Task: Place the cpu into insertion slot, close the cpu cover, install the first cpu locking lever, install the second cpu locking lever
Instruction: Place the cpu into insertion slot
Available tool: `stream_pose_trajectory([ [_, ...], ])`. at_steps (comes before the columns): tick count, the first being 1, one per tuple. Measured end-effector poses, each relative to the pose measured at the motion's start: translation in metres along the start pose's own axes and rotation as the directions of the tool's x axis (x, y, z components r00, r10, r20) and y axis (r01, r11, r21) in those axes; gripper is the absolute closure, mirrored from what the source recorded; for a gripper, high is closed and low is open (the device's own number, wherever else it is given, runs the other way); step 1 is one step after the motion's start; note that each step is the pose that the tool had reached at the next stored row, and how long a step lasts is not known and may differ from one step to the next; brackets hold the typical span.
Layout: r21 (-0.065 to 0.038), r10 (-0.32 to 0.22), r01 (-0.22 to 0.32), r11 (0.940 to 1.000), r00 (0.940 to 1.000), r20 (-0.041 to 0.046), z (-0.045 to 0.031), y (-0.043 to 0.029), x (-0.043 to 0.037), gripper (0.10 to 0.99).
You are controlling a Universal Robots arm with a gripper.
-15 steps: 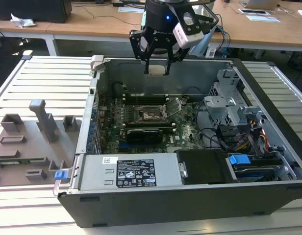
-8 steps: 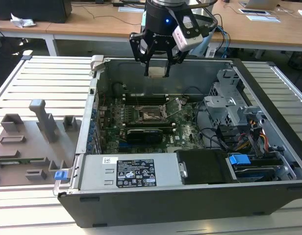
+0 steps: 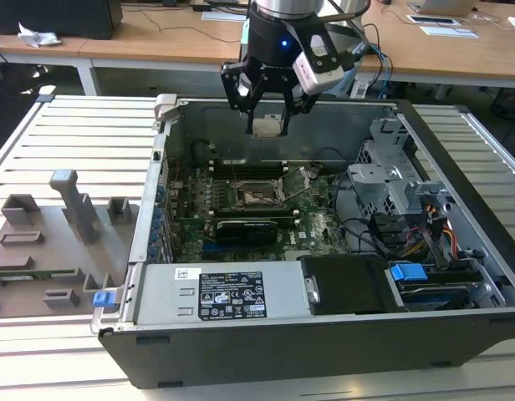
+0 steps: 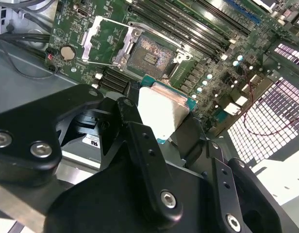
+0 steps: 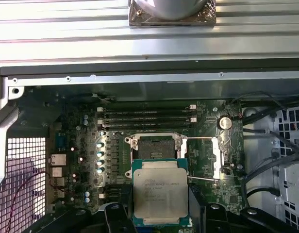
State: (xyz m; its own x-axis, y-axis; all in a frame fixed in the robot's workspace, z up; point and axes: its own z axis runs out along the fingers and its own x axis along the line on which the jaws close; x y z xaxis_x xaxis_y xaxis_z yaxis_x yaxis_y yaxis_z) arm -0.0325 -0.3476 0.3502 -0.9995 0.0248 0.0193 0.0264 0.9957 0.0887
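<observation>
Gripping the small flat square silver-grey metal cpu [image 5: 159,191] between its fingers, the black claw [image 3: 267,125] hangs well above the square black metal-rimmed insertion slot [image 5: 154,146], about level with the top rim of the open dark grey metal computer case [image 3: 458,167] that surrounds that slot. In the first wrist view the chip's metal face is turned to the camera and its green edge overlaps the near rim of the slot; in the second wrist view a white finger pad [image 4: 161,114] presses on the chip. The slot is bare, its contact field exposed in both wrist views. The thin square silver metal cpu cover [image 5: 218,155] is swung open off the slot and lies just beside it, the green motherboard [image 5: 72,145] visible through its window. Long narrow black memory slots [image 5: 147,114] run beside the slot on the side opposite the held chip. In the exterior view a silver box-shaped power supply [image 3: 224,292] sits nearer the camera than the slot. Well apart from the slot, outside the case toward the exterior view's left, a grey moulded fixture plate [image 3: 57,225] lies on the ribbed pale metal bench [image 3: 82,125].
</observation>
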Motion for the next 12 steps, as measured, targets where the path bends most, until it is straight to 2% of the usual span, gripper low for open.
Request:
stream_pose_trajectory([
  [12, 0.000, 0.000, 0.000, 1.0000, 1.0000, 0.0000, 0.0080, -0.0007, -0.0001, 0.541],
])
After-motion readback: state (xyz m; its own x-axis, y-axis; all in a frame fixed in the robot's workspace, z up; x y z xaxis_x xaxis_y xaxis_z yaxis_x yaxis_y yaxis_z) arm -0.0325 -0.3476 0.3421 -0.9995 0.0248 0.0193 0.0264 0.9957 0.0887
